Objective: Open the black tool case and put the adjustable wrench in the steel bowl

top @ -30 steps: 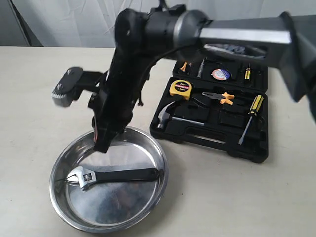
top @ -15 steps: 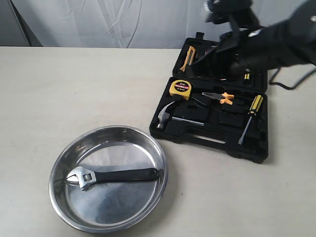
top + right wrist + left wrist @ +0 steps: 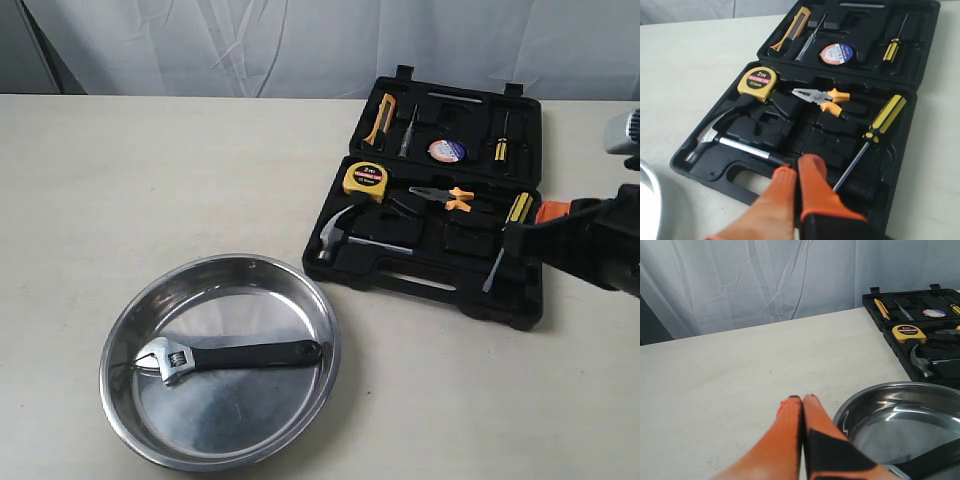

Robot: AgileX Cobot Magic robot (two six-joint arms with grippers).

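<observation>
wrench (image 3: 225, 357) lies flat in bowl (image 3: 225, 420), head at the bowl's left side, handle end near the right wall. case (image 3: 520, 300) sits open on counter (image 3: 150, 180), just right of the bowl. hammer (image 3: 345, 235), tape (image 3: 365, 178), pliers (image 3: 445, 195) and screwdriver (image 3: 508, 225) are seated in it. left end effector (image 3: 802, 399): fingers pressed together, empty, over bare counter just beside the bowl rim. right end effector (image 3: 792, 162): fingers together, empty, above the case's right edge near the screwdriver.
</observation>
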